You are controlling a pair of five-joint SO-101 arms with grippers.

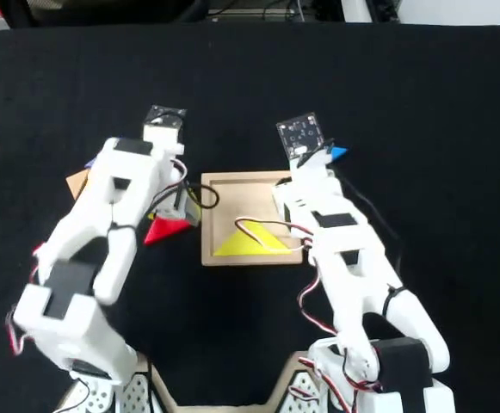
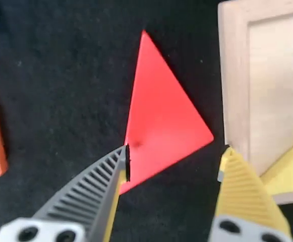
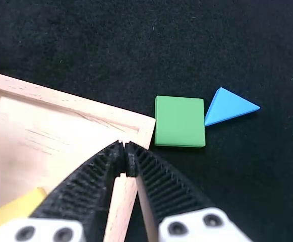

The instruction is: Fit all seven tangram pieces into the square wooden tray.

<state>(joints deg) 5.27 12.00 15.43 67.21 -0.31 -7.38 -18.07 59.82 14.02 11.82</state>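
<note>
The left hand [image 2: 175, 155] is spreading wide over the flat red triangle [image 2: 161, 106] lying on the black desk [image 2: 60, 75] beside the square wooden tray [image 2: 234, 75]; the right hand [image 3: 123, 147] is hovering pinched shut over the tray's corner.

We log bright, even light from above. The black counter [image 1: 456, 129] soaks it up and gives no glare. The left arm [image 1: 95, 249] has a white shell that reads near washed-out. The wooden tray [image 3: 60, 101] is pale, with a thin shadow under its inner rim. The red triangle [image 2: 161, 116] is flatly lit.
</note>
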